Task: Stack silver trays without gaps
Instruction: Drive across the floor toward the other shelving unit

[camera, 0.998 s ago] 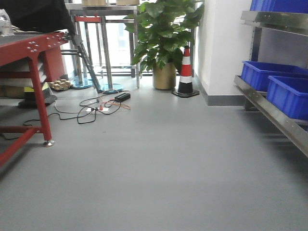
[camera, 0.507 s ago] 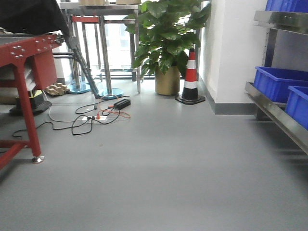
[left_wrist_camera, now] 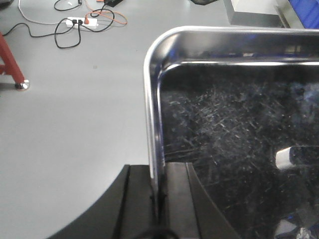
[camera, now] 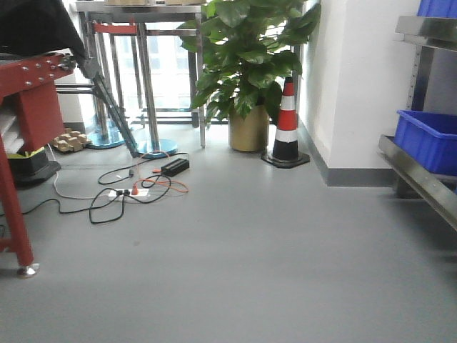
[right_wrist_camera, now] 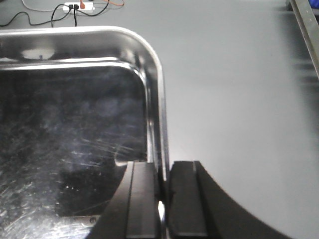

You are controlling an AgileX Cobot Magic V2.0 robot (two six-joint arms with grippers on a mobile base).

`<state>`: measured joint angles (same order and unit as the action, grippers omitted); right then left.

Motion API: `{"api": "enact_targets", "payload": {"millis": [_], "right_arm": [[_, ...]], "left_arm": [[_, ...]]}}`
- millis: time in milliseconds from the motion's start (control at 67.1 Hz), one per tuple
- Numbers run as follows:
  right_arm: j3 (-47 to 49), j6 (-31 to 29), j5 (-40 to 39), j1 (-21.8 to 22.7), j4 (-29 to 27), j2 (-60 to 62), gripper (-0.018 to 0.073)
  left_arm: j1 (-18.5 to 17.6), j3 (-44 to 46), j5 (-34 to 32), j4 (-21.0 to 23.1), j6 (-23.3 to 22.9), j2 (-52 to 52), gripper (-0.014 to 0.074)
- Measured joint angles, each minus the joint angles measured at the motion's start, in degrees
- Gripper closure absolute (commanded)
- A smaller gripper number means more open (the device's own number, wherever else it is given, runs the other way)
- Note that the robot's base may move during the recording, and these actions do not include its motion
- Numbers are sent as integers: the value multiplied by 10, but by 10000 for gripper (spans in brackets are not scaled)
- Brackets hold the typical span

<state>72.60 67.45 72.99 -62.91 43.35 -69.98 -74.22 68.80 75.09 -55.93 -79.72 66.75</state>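
A silver tray (left_wrist_camera: 234, 124) of scratched shiny steel is held above the grey floor between both arms. My left gripper (left_wrist_camera: 158, 172) is shut on its left rim, one finger inside the wall and one outside. My right gripper (right_wrist_camera: 163, 172) is shut on its right rim in the same way; the tray (right_wrist_camera: 65, 119) fills the left of the right wrist view. Neither the tray nor the grippers show in the front view. No other silver tray is in view.
A steel shelf rail (camera: 421, 182) with a blue bin (camera: 428, 139) runs along the right. A red table leg (camera: 16, 214) stands at the left. Cables and a power strip (camera: 128, 191) lie on the floor. A traffic cone (camera: 286, 125) and a potted plant (camera: 250, 64) stand ahead.
The front view has moved forward: the red table, the cables, and the blue bins have slid toward the frame edges. The cone and plant look nearer.
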Motion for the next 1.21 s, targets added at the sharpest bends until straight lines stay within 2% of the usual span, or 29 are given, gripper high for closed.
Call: {"api": "enact_targets", "payload": {"millis": [1207], "right_arm": [[0, 0, -1, 0, 0, 0, 580]], "left_arm": [[0, 0, 0, -15, 0, 0, 612]]}}
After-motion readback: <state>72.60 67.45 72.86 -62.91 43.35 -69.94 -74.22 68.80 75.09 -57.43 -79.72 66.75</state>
